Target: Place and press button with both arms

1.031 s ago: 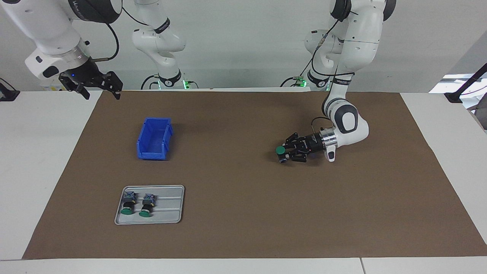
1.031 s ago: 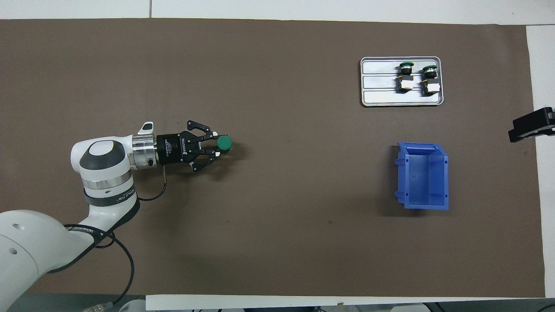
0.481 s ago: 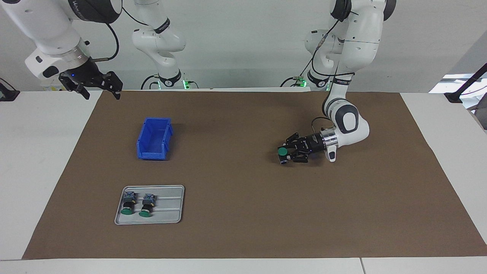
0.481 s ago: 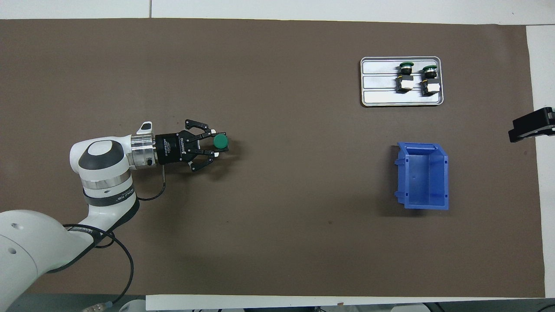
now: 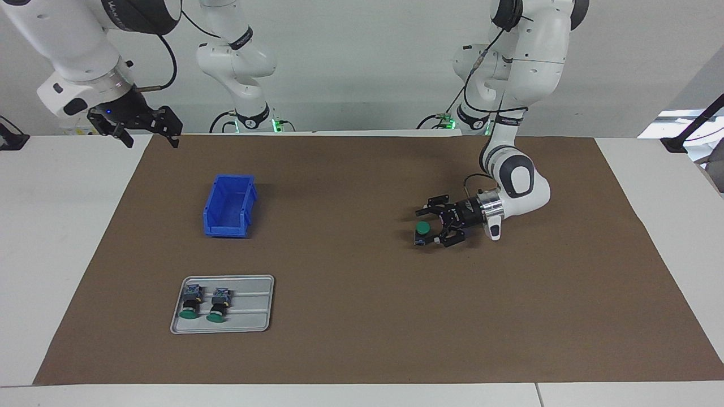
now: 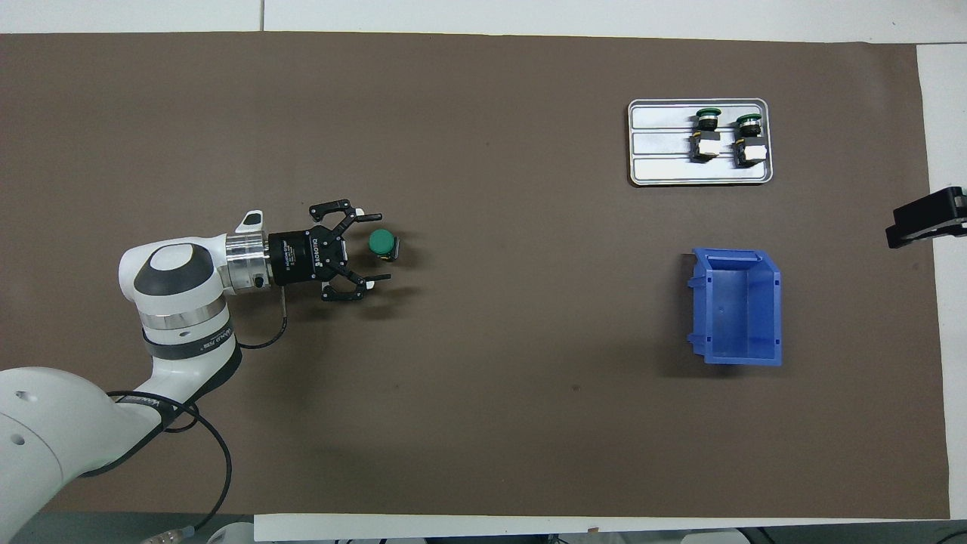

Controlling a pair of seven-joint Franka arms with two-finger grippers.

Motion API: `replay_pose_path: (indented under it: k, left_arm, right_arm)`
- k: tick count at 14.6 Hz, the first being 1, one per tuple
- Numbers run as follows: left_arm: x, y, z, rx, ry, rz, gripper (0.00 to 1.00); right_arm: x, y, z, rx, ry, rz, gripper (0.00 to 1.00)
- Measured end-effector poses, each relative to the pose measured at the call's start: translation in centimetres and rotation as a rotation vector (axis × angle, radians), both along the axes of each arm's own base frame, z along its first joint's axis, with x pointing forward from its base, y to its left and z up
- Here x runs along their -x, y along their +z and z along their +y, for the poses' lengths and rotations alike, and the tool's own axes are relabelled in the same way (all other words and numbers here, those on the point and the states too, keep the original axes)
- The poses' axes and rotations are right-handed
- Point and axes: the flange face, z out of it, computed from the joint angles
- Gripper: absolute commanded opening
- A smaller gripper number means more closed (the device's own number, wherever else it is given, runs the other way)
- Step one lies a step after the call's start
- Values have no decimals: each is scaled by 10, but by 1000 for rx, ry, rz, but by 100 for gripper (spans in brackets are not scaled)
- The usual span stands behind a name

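Observation:
One button (image 5: 421, 228) with a green cap stands on the brown mat, cap up, toward the left arm's end of the table; it also shows in the overhead view (image 6: 381, 243). My left gripper (image 5: 424, 228) lies low and level over the mat, open, its fingers either side of the button without touching it (image 6: 380, 247). My right gripper (image 5: 150, 133) waits, raised over the table's edge at the right arm's end, open and empty; only a part of it shows in the overhead view (image 6: 925, 223). Two more buttons (image 5: 189, 302) (image 5: 218, 305) lie on a tray.
A grey metal tray (image 5: 254, 305) (image 6: 657, 151) with the two buttons lies toward the right arm's end, farther from the robots than the empty blue bin (image 5: 226, 230) (image 6: 775, 310). The brown mat (image 5: 362, 316) covers most of the white table.
My left gripper has opened and let go of the button, which now stands on the mat. The gripper has drawn back a little toward its arm. The right arm has not moved.

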Motion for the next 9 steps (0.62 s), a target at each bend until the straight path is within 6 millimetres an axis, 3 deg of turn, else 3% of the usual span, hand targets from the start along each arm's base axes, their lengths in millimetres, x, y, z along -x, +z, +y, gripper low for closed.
replay_pose_path:
  k: [4,9]
  left_arm:
    - [-3,14,-1,5,2,-20,100]
    - [-10,59,11,-116,-46,-86,100]
  right_arm:
    - [0,0,0,0,0,0,99]
    - [0,0,0,0,0,0,99]
